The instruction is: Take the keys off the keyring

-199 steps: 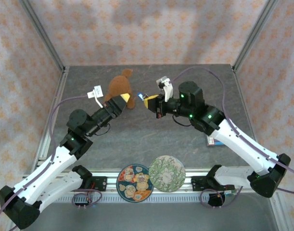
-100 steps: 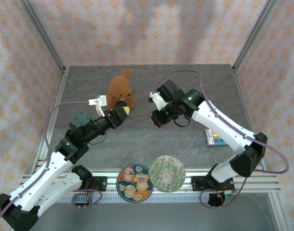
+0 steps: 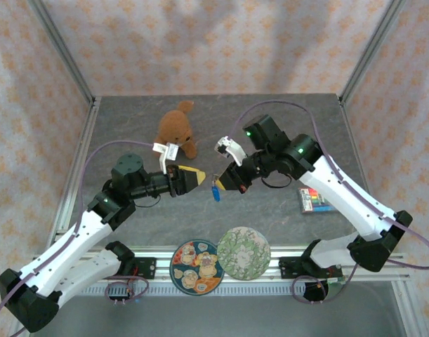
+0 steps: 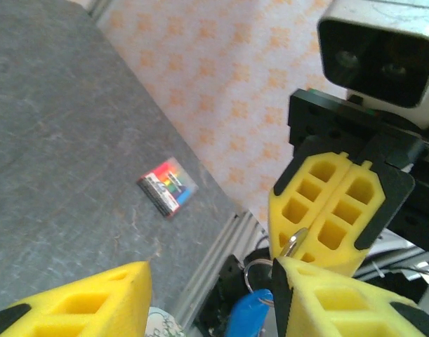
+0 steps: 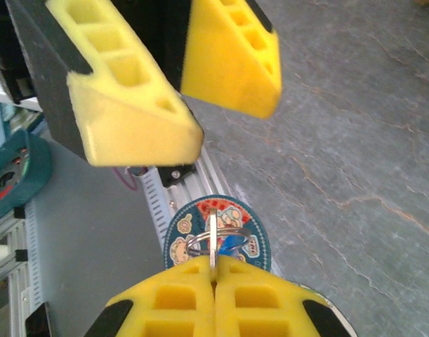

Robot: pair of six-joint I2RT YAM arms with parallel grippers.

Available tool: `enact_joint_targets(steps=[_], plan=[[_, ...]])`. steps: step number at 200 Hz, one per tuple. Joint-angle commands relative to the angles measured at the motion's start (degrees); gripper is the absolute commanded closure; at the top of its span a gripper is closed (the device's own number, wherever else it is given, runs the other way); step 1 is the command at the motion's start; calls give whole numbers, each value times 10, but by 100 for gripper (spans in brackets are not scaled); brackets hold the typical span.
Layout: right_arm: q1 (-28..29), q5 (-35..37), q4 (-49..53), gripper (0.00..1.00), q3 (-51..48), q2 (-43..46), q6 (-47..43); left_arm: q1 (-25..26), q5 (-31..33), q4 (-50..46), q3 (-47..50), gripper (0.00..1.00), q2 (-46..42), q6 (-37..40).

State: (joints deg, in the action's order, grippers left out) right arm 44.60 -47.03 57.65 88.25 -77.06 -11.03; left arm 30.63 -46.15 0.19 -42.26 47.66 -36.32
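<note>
- Yellow foam pads of your right gripper [image 5: 214, 298] are pressing flat against each other. They are pinching a metal key [image 5: 213, 235] between their tips, and the key is sticking out edge-on past them, with the keyring through it.
- A blue key [image 3: 215, 192] is hanging from that ring. In the top view it is dangling just under the right gripper, between the two grippers and above the table.
- Your left gripper [image 4: 210, 274] is holding its fingers well apart and is carrying nothing. Its tips are pointing at the right gripper, and in the left wrist view one finger is sitting just beside the ring; you cannot tell whether it is touching it.
- Both arms are reaching inward over the middle of the grey stone-patterned table [image 3: 284, 119], so the grippers are facing each other nose to nose.
- A brown teddy bear [image 3: 175, 128] is lying on the table behind the left gripper, towards the far wall.
- A small colourful box [image 3: 311, 201] is lying flat on the table to the right, beside the right arm.
- A cartoon disc [image 3: 196, 267] and a green patterned disc [image 3: 243, 251] are resting side by side at the near edge, between the two arm bases.
</note>
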Motion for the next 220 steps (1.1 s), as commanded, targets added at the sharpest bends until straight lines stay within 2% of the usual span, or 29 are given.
enact_joint_targets(steps=[1,69,94,114,148,166,183,196,220], plan=[[3,-37,-16,100,-8,3,-15,4,-63,42,-22,52,2,8],[3,-47,-42,100,-19,16,-4,29,-105,63,-39,58,30,6],[3,-45,-48,100,-22,22,-2,35,-108,66,-41,68,31,6],[3,-51,-49,100,-23,23,-2,38,-113,75,-43,84,36,5],[3,-52,-55,100,-28,27,1,44,-115,95,-43,100,41,-2],[3,-53,-59,100,-32,29,5,44,-108,91,-45,100,41,3],[3,-47,-68,90,-39,36,15,44,-88,89,-42,100,32,10],[-2,-51,-89,78,-53,52,30,45,-77,93,-39,100,27,11],[-11,-67,-154,73,-93,88,64,44,-64,92,-43,100,23,13]])
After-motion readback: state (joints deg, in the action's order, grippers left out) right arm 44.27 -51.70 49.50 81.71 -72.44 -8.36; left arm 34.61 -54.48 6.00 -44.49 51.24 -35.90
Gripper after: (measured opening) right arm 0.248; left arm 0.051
